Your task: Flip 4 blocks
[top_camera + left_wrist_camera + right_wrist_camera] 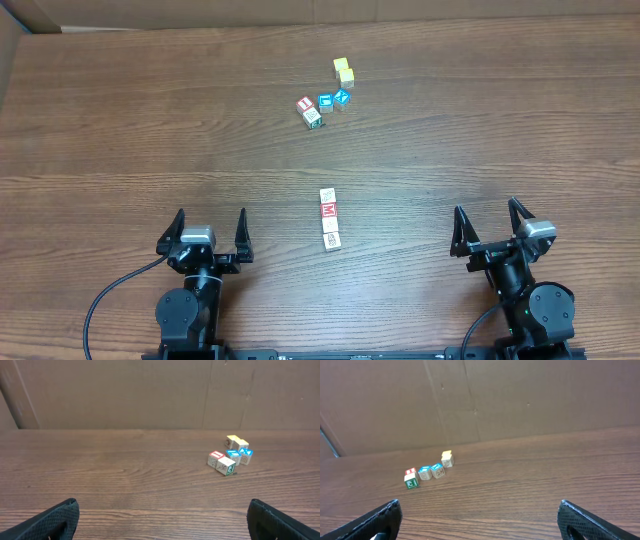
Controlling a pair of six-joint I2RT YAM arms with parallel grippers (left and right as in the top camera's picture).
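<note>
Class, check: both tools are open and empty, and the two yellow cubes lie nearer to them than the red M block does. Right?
No. The overhead view shows the yellow cubes farther from the left tool and right tool than the red M block is. Both tools are indeed open and empty.

The overhead view looks straight down on the wooden counter (120, 120) from high up. The left wrist view sits low, just behind the left claw (163, 505), facing forward along the counter toward a cardboard wall (125, 390); the right wrist view does the same behind the right claw (480, 503). All three views share the far cluster of blocks (326, 101); only the overhead one shows the near row of blocks (328, 212).
</note>
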